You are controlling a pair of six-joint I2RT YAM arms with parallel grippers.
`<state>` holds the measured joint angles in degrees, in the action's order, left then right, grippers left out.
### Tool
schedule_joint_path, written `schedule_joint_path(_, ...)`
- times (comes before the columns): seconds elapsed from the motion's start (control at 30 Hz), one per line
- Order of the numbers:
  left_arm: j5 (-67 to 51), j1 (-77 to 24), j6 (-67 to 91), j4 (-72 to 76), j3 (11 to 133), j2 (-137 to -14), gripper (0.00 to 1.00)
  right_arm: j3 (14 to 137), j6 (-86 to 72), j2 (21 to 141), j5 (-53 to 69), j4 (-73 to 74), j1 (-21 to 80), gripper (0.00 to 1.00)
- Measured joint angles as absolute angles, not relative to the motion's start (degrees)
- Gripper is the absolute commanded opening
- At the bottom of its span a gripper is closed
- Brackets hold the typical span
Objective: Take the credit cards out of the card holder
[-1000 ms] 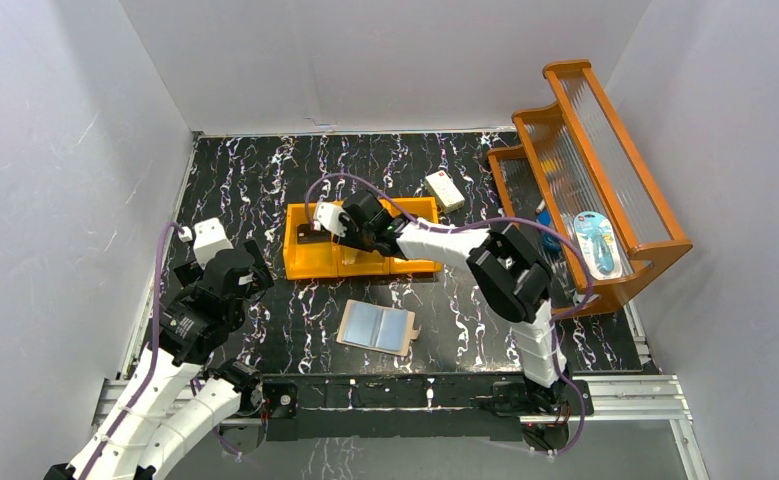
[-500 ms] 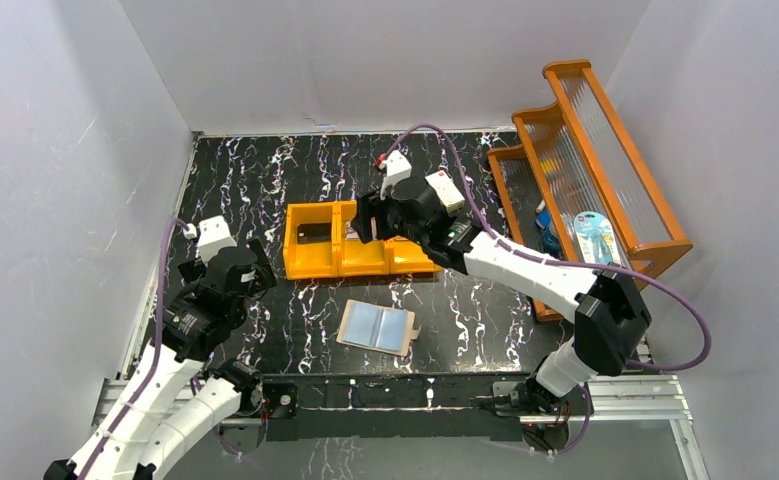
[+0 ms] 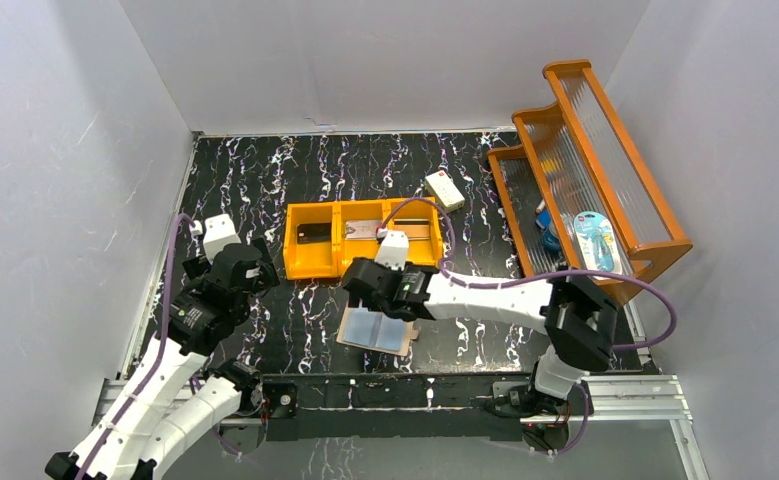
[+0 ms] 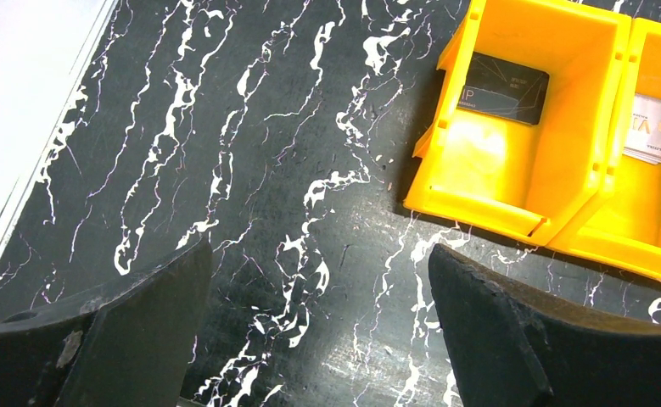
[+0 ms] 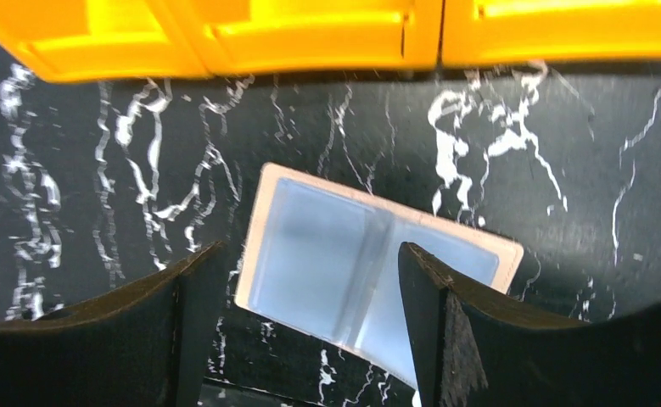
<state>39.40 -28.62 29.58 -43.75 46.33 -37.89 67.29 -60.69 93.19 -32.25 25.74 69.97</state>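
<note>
The card holder [image 3: 383,336] lies open on the table in front of the orange bin [image 3: 300,268], pale blue pockets up and peach rim showing. My right gripper [image 3: 363,295] hangs open just above it. In the right wrist view the fingers straddle the card holder [image 5: 327,246] without touching it, and the right gripper [image 5: 310,251] holds nothing. A black credit card [image 4: 505,89] lies in the bin's left compartment and a silver-white card [image 4: 653,129] in the middle one. My left gripper [image 4: 318,254] stands open and empty over bare table left of the bin [image 4: 479,161].
A thick white box [image 3: 445,190] lies behind the bin. An orange tiered rack [image 3: 605,120] with blue packets [image 3: 597,243] stands along the right wall. Grey walls close in the left, back and right. The bin's front wall [image 5: 310,38] is just beyond the card holder.
My right gripper has swung from the bin's compartments back toward me and over the card holder, its jaws opening wider. The left arm has hardly moved.
</note>
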Motion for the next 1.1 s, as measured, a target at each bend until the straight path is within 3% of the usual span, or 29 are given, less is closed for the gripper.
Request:
schedule_joint_path(0.2,39.46,-28.62,29.61,-43.77,46.33,-38.48,0.98,69.87,-68.29,99.18,-34.81,32.80,73.36,0.77)
schedule_joint_path(0.97,40.10,-28.62,30.04,-43.81,46.33,-36.60,0.98,78.13,-74.39,112.14,-32.40,37.19,73.95,0.69)
schedule_joint_path(1.03,40.10,-28.62,30.06,-43.83,46.33,-36.60,0.98,79.13,-74.81,112.86,-32.45,38.15,73.95,0.64)
schedule_joint_path(1.1,40.10,-28.62,30.06,-43.83,46.33,-36.62,0.98,79.88,-75.16,113.34,-32.69,38.94,73.97,0.54)
